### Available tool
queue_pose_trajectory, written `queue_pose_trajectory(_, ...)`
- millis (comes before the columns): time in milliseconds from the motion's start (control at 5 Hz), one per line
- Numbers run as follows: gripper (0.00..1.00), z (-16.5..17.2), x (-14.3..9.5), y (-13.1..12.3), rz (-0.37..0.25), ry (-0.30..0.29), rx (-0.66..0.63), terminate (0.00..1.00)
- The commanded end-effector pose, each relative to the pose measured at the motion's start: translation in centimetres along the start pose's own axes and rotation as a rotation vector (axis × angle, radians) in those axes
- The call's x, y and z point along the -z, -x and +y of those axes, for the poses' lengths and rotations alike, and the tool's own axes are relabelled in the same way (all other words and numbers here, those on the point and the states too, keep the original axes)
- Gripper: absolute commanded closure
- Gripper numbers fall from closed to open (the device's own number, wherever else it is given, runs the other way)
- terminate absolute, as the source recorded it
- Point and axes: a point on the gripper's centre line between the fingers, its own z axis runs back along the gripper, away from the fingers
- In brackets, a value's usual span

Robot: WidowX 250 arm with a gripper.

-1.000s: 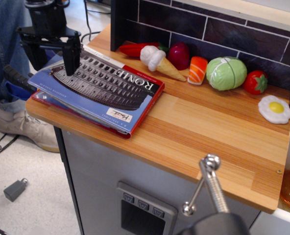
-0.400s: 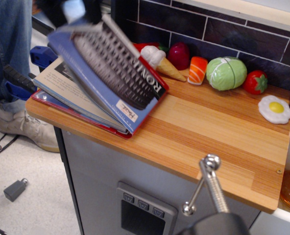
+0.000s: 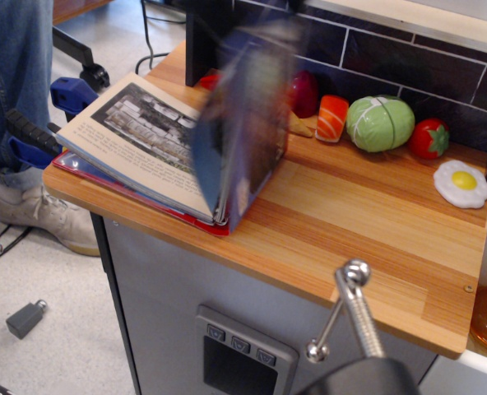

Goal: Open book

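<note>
Gripper: only partly visible, a dark blur at the top edge, at the top of the raised cover; it has gone from the upper left, where it stood over the cover a second ago, so whether its fingers are apart or together cannot be told.

Book [image 3: 157,148]: lies at the left end of the wooden counter [image 3: 367,239], on top of a thin red-edged book [image 3: 145,202] whose edge shows underneath. The blue cover [image 3: 243,123] now stands nearly upright, motion-blurred, hinged at the spine near the counter's front edge. A second ago it lay flat and closed; less than half a second ago it was tilted partway up. The first cream page with a dark photograph is now fully exposed.

Reading: the cover is still being swung over by the gripper, past the steep point. Judged from its blur, it will likely go on over toward the right and land open on bare wood. Task seems nearly done; only the cover's settling remains.

Behind the cover: toy foods along the tiled wall, a cabbage [image 3: 381,122], tomato [image 3: 430,137], fried egg [image 3: 462,183]. The swinging cover could clip the nearest ones.
</note>
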Motion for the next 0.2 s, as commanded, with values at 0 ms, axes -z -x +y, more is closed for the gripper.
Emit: queue_pose_trajectory(0,0.00,-6.32,3.80,4.38,0.026,-0.011,0.055,1.00)
